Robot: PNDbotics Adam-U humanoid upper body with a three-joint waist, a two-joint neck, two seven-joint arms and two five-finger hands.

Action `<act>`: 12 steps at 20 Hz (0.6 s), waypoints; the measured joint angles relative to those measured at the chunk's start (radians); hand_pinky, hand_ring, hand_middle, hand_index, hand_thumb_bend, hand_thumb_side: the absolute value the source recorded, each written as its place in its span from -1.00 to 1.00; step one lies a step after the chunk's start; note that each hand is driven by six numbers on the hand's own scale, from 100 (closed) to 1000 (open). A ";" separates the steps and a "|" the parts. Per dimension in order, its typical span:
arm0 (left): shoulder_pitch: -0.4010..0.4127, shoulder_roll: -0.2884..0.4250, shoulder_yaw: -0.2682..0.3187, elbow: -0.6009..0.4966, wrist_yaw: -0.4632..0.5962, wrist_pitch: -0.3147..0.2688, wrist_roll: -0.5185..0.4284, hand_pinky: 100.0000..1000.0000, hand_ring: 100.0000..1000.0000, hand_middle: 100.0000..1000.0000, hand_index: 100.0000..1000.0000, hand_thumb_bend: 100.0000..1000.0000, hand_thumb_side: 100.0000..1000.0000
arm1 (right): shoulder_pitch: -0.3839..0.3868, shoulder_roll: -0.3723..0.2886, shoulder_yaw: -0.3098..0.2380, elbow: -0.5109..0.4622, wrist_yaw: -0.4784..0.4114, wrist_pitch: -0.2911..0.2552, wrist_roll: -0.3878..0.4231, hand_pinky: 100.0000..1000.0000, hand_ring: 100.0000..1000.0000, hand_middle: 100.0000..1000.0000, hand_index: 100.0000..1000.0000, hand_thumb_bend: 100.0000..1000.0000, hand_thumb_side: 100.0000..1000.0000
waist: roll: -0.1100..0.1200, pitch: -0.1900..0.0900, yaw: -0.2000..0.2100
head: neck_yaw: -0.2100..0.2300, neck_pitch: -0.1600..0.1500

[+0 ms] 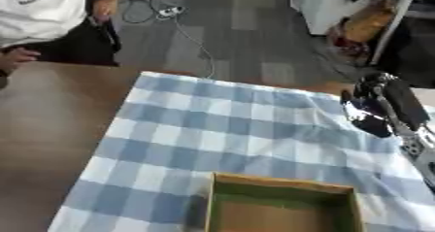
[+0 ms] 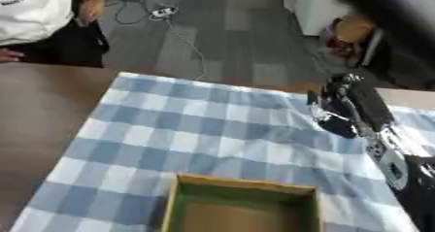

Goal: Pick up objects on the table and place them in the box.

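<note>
While hovering over checked cloth (image 1: 221, 129), right hand (image 2: 340, 110) lay beyond box (image 1: 280, 207), far-right; finger state indiscernible.

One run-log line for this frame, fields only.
right hand: over far right of checked cloth, fingers unclear | left hand: not in view | box: near edge, open, looks empty | loose objects: none seen

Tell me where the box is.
The box sits on the checked cloth at the bottom centre of both views, below and left of the right hand.
</note>
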 measured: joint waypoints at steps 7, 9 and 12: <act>0.003 0.000 0.000 0.000 0.000 0.003 -0.003 0.34 0.41 0.81 1.00 -0.60 1.00 | 0.049 -0.039 0.035 -0.152 -0.130 0.009 0.051 -1.00 -1.00 -1.00 -0.93 -1.00 0.74 | 0.000 -0.011 -0.006 | 0.008 0.025; 0.003 0.002 0.000 0.000 0.000 0.004 -0.004 0.34 0.41 0.81 1.00 -0.60 1.00 | 0.063 -0.046 0.047 -0.199 -0.166 0.014 0.066 -1.00 -1.00 -1.00 -0.93 -1.00 0.79 | 0.000 -0.017 -0.009 | 0.008 0.051; 0.003 0.005 0.000 0.000 0.000 0.004 -0.004 0.34 0.41 0.81 1.00 -0.60 1.00 | 0.083 -0.056 0.064 -0.271 -0.212 0.023 0.090 -1.00 -1.00 -1.00 -0.94 -1.00 0.57 | 0.000 -0.019 -0.010 | 0.008 0.086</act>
